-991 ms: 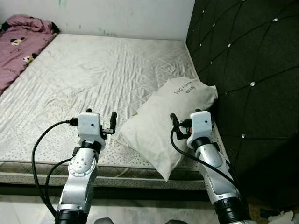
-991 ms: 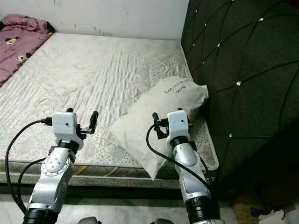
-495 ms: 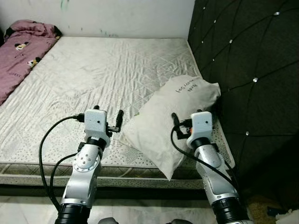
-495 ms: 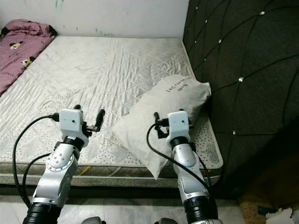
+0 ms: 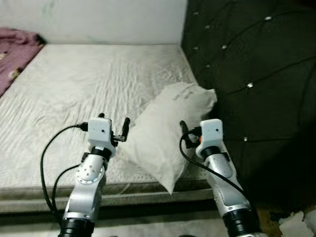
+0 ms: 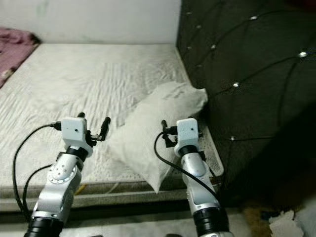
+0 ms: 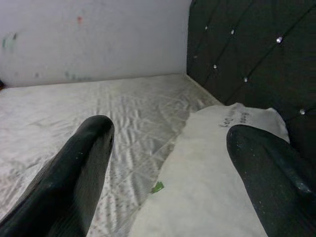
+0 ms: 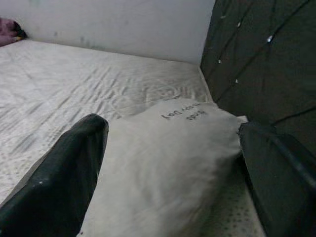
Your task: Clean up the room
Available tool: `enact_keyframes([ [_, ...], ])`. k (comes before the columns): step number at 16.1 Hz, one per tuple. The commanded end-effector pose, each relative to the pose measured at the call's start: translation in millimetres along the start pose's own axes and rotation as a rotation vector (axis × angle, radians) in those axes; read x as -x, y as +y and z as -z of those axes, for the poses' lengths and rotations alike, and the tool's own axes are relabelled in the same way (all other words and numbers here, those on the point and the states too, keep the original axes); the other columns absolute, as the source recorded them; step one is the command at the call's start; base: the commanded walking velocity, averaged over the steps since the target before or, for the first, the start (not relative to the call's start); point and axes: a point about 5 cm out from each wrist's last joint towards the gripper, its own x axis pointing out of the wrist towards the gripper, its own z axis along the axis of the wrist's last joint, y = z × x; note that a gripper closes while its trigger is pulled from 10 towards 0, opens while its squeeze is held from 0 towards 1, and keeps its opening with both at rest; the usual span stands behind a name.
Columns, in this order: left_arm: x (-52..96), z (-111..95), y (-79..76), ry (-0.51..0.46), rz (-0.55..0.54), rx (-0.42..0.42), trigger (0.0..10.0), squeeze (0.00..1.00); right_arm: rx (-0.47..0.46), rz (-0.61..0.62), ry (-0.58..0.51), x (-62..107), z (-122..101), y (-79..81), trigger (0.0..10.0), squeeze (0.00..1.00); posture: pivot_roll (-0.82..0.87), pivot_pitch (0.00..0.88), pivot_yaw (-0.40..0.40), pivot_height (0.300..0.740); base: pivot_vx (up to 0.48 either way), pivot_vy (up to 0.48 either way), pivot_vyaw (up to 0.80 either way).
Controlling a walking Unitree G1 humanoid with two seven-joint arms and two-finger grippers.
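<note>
Item, pillow point(image 5: 165, 131): lying centre-right of the frame on the mattress point(image 5: 74, 94) against the headboard point(image 5: 247, 74), I judge it light, soft, floppy, best pinched at both side edges; left gripper point(image 5: 121, 129) and right gripper point(image 5: 183, 129) both spread, flanking it, holding nothing.

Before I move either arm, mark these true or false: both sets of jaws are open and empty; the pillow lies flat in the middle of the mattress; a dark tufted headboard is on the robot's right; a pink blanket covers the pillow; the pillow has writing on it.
1. Left gripper and right gripper have open, empty jaws. True.
2. The pillow lies mid-mattress. False: it sits at the mattress near corner, one corner overhanging the edge.
3. A dark tufted headboard is on the right. True.
4. A pink blanket covers the pillow. False: it lies at the far left, apart.
5. The pillow bears writing. True.
</note>
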Motion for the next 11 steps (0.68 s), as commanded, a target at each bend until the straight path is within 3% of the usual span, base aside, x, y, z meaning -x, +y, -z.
enact_keyframes([
  [1,0.4,-4.3,3.1,-0.023,-0.003,0.001,10.0,0.0,-0.004,-0.012,-0.019,-4.3,-5.0,1.9,10.0,0.0,0.05,0.0,-0.003,0.74,0.319,0.0,0.0],
  [5,0.0,-3.4,1.7,-0.018,0.004,0.01,10.0,0.0,-0.005,-0.003,-0.019,-3.9,-4.8,0.5,10.0,0.0,0.05,0.0,0.0,0.74,0.275,0.0,0.0],
  [8,-0.2,-4.0,0.6,-0.023,0.009,0.017,10.0,0.0,-0.005,0.001,-0.02,-3.9,-5.1,-0.5,10.0,0.0,0.04,0.0,0.0,0.74,0.0,0.0,0.0],
  [11,0.2,-4.7,-0.4,-0.026,0.014,0.027,10.0,0.0,-0.003,-0.002,-0.019,-4.0,-5.3,-1.0,10.0,0.0,0.04,0.0,-0.005,0.74,0.314,0.0,0.0],
])
